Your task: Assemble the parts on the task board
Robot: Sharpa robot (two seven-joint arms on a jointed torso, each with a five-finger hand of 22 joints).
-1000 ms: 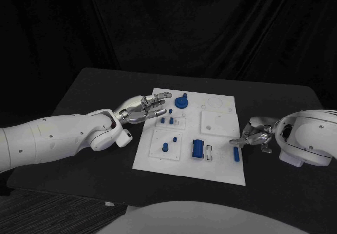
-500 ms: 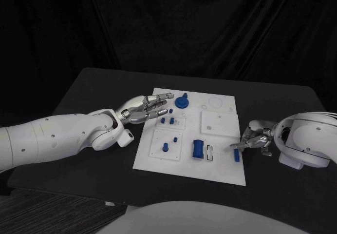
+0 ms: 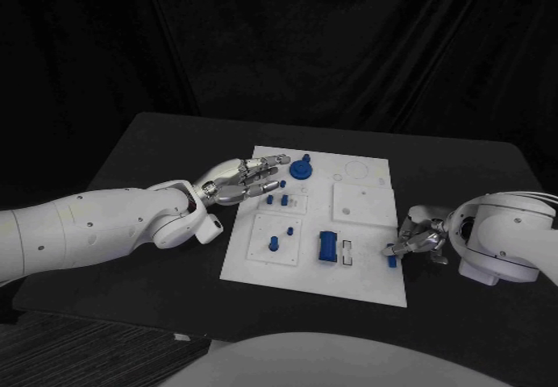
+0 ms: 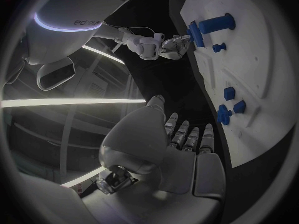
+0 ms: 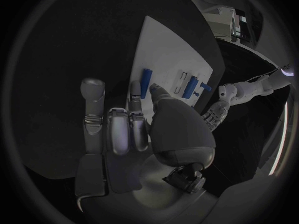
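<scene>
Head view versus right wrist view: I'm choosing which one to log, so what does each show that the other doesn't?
Head view alone: the blue round knobbed part at the far end of the task board, with the left hand beside it. Right wrist view alone: the right hand from behind, fingers spread, one fingertip near the blue bar. Both: the board, that bar, the blue block and the right hand.

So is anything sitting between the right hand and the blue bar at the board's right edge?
Nothing visible. The right hand is right at the blue bar on the task board, its fingertips reaching the piece in the right wrist view; actual contact can't be confirmed.
</scene>
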